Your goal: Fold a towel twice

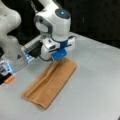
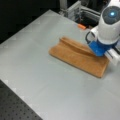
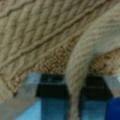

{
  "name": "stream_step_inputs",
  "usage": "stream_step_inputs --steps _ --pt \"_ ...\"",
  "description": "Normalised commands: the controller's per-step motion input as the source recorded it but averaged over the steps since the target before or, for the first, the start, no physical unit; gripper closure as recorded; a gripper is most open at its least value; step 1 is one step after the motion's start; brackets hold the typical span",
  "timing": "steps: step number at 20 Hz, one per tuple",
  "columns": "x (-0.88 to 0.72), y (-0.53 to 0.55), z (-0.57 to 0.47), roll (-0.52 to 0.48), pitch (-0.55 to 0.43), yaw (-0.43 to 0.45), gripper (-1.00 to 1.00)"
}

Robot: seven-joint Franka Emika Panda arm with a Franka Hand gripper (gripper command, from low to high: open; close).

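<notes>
Fingers (image 3: 53, 100) are seen in the wrist view as dark pads at the bottom of the frame, one on each side of a narrow fold of the towel (image 3: 75, 62) that runs down between them; the cloth is pinched there, with almost no gap left between the pads. Ribbed weave and a band of looped terry fill the remainder of that view.

In both front views the gripper (image 1: 59, 54) is lowered onto one short end of the towel (image 1: 51, 81), its blue part touching the cloth. The towel is laid on the grey bench (image 1: 95, 87) as a long, narrow strip, already folded once lengthwise, with a raised crease running along its length. In a front view the strip runs from below the gripper down toward the view's bottom left, where its other short end lies flat on the bench.

In a front view the towel (image 2: 77, 56) stretches from the middle of the bench (image 2: 37, 50) toward the view's right, where the gripper (image 2: 98, 50) presses on its end. A ridge of cloth is drawn up along the strip's upper edge, toward the gripper.

The white arm (image 1: 53, 21) with a lit blue ring stands directly over the held end. A small orange object (image 2: 81, 26) lies at the bench's edge, apart from the towel, beside grey metal framing (image 2: 75, 11).
</notes>
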Motion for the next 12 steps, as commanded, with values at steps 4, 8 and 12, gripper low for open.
stream_step_inputs --steps 4,8,12 --pt "-0.04 0.06 -0.12 0.125 -0.124 -0.065 -1.0" --pt "-0.07 0.01 -0.07 0.118 -0.11 -0.054 -1.0" --pt "-0.12 -0.01 -0.03 0.113 -0.087 -0.053 -1.0"
